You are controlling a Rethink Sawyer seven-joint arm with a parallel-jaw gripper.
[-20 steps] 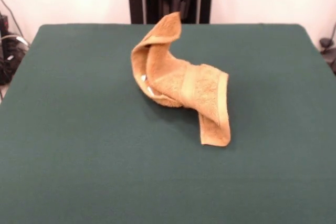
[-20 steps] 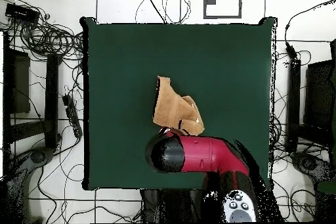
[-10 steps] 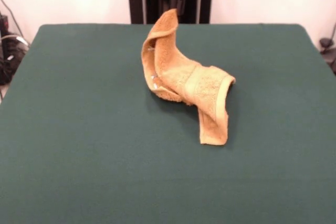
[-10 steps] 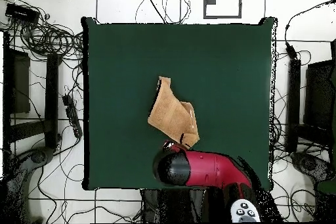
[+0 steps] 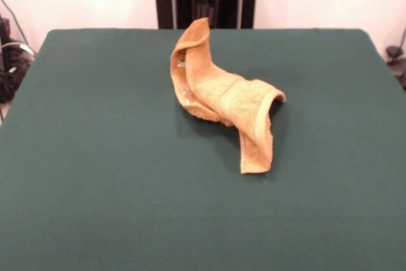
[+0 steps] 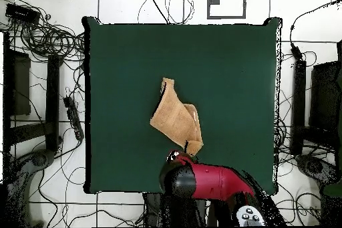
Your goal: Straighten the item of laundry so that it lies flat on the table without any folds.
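Here the main risk, as I judge it, is that the towel [image 5: 225, 96] gets dragged along as a twisted rope instead of opening out: one end stands lifted toward the robot while the rest is folded over on itself, so pulling further along the same line would only tighten the twist or slide the whole bundle toward the table's [image 5: 95, 157] edge on the robot's side. A loose pinch on that raised corner could also slip, letting the cloth drop into a fresh heap. The jaws are closed on that corner; the red arm [image 6: 207, 180] hides most of its gripper from above, but from the front its black fingers show at the towel's tip, holding it up. The towel is orange-tan terry cloth, sitting near the middle of the dark green table, slightly toward the robot. Its raised end curls into a narrow peak, a woven border band crosses the arched middle, and the other end hangs down to lie flat on the table.
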